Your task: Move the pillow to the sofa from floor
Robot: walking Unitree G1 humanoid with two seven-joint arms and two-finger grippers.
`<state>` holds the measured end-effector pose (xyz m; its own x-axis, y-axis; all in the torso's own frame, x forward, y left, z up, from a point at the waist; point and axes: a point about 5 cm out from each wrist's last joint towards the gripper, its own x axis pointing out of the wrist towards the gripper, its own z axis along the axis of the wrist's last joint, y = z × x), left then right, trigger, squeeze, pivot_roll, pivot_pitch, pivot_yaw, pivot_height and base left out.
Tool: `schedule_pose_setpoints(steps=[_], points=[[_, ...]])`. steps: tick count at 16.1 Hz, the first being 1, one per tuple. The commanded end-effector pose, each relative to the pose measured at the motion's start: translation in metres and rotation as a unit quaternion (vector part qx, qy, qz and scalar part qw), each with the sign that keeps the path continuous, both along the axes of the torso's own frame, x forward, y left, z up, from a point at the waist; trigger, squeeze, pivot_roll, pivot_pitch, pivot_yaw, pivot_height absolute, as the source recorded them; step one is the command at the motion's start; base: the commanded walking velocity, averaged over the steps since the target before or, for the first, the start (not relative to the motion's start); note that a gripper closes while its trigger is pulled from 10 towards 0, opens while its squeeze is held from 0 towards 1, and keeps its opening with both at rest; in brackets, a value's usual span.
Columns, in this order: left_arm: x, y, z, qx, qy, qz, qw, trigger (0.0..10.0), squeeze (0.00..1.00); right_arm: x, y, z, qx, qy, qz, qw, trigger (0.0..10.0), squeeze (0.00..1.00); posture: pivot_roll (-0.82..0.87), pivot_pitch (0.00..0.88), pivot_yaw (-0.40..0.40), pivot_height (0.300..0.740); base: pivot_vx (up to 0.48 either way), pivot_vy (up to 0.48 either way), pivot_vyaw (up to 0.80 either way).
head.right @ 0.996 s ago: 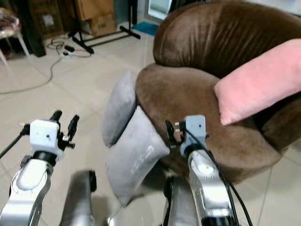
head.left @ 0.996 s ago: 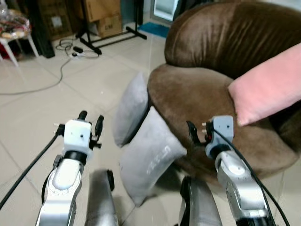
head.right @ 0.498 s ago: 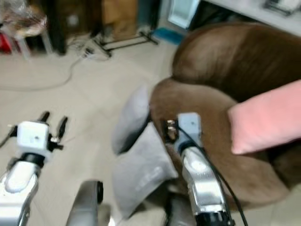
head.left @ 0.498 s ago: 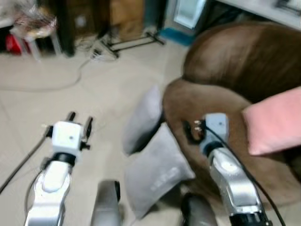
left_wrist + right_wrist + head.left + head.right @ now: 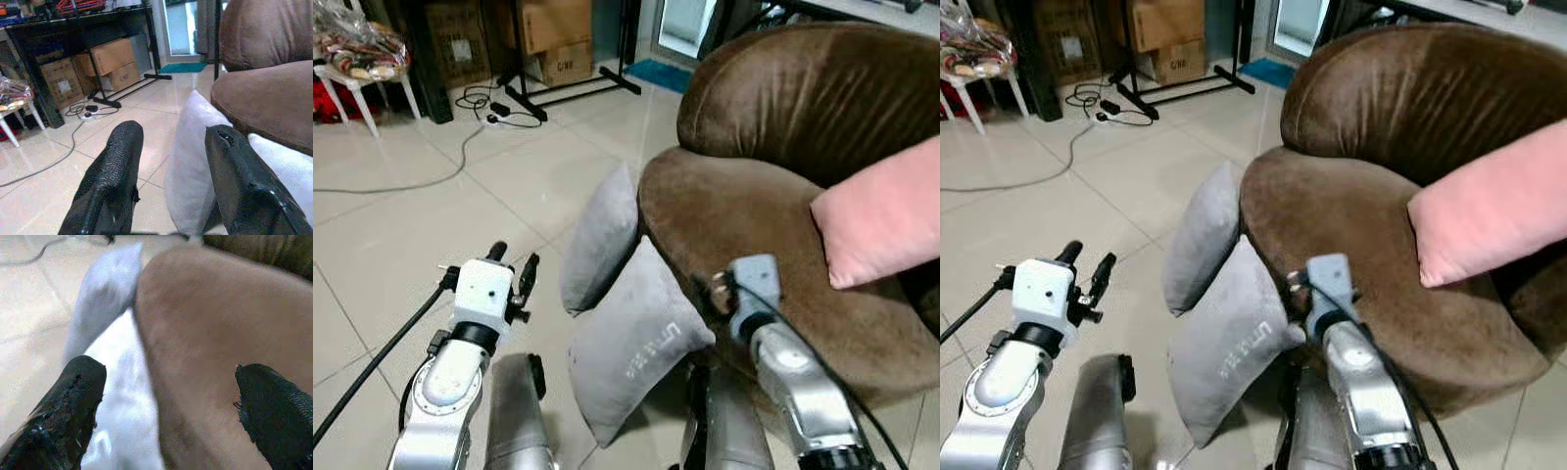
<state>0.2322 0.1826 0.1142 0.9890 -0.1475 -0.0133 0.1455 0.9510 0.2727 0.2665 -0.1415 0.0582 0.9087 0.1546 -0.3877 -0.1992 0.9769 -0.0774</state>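
Two grey pillows stand on the tiled floor, leaning against the front of the brown sofa (image 5: 754, 211). The nearer grey pillow (image 5: 631, 343) has white lettering; the farther grey pillow (image 5: 597, 240) stands upright behind it. A pink pillow (image 5: 886, 215) lies on the sofa seat at the right. My left gripper (image 5: 514, 258) hovers open above the floor, left of both grey pillows, holding nothing. My right gripper (image 5: 171, 421) is wide open over the edge where the nearer pillow meets the sofa seat, its fingers (image 5: 702, 290) just above the pillow's upper corner.
A grey cable (image 5: 411, 181) trails over the tiles at the left. Cardboard boxes (image 5: 553, 39), a black stand (image 5: 568, 88) and a white stool (image 5: 352, 69) line the far side. My own legs (image 5: 514, 421) show at the bottom edge.
The camera swung and settled again. My right gripper now sits lower and closer to the nearer grey pillow's corner. Both grey pillows stay where they were.
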Motion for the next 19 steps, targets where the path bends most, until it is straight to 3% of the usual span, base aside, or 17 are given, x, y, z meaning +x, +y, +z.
schedule_pose_setpoints(steps=[1, 4, 5, 6, 9, 12, 14, 16, 17, 18, 19], points=[[0.000, -0.005, -0.001, -0.001, 0.004, -0.015, 1.000, 10.0, 0.00, 0.005, -0.003, 0.001, -0.010, 0.002, 0.004, 1.000, 10.0, 0.00, 0.06, 0.000, -0.100, 0.485, 0.000, 0.000, 0.00], [-0.001, -0.005, -0.001, 0.006, 0.012, -0.030, 0.999, 10.0, 0.00, 0.015, 0.008, -0.020, 0.007, 0.045, 0.034, 0.998, 10.0, 0.00, 0.03, 0.000, -0.075, 0.485, 0.000, 0.000, 0.00], [-0.003, -0.007, 0.000, 0.003, 0.015, -0.041, 0.999, 10.0, 0.00, 0.019, 0.011, -0.023, 0.022, 0.051, 0.032, 0.998, 10.0, 0.08, 0.04, 0.000, -0.082, 0.485, 0.000, 0.000, 0.00], [-0.002, -0.009, 0.000, -0.003, 0.019, -0.050, 0.999, 10.0, 0.00, 0.026, 0.013, -0.027, 0.056, 0.060, 0.016, 0.996, 10.0, 1.00, 0.04, 0.000, -0.084, 0.485, 0.000, 0.000, 0.00], [-0.013, -0.014, 0.009, -0.032, 0.032, -0.096, 0.994, 10.0, 0.00, 0.037, 0.014, -0.039, 0.103, 0.096, -0.031, 0.990, 10.0, 1.00, 0.10, 0.086, -0.105, 0.485, 0.000, 0.000, 0.00], [-0.041, -0.008, 0.011, -0.038, 0.080, -0.162, 0.983, 10.0, 0.00, 0.037, 0.022, -0.048, 0.104, 0.125, -0.024, 0.986, 10.0, 1.00, 0.12, 0.141, -0.099, 0.485, 0.000, 0.000, 0.00], [-0.055, 0.001, 0.017, -0.019, 0.099, -0.176, 0.979, 10.0, 0.00, 0.037, 0.026, -0.053, 0.109, 0.133, -0.032, 0.985, 10.0, 1.00, 0.17, 0.155, -0.093, 0.485, 0.000, 0.000, 0.00], [-0.060, 0.009, 0.023, -0.007, 0.102, -0.167, 0.981, 10.0, 0.00, 0.039, 0.026, -0.053, 0.107, 0.128, -0.050, 0.985, 10.0, 1.00, 0.19, 0.164, -0.082, 0.485, 0.000, 0.000, 0.00], [-0.064, 0.014, 0.028, -0.002, 0.103, -0.156, 0.982, 10.0, 0.00, 0.042, 0.021, -0.052, 0.110, 0.119, -0.088, 0.983, 10.0, 1.00, 0.21, 0.185, -0.074, 0.485, 0.000, 0.000, 0.00], [-0.067, 0.017, 0.031, -0.001, 0.106, -0.152, 0.983, 10.0, 0.00, 0.043, 0.018, -0.052, 0.118, 0.121, -0.109, 0.980, 10.0, 0.44, 0.22, 0.192, -0.071, 0.485, 0.000, 0.000, 0.00], [-0.072, 0.017, 0.032, -0.002, 0.115, -0.155, 0.981, 10.0, 0.00, 0.042, 0.020, -0.055, 0.114, 0.131, -0.106, 0.979, 10.0, 0.00, 0.22, 0.192, -0.069, 0.485, 0.000, 0.000, 0.00]])
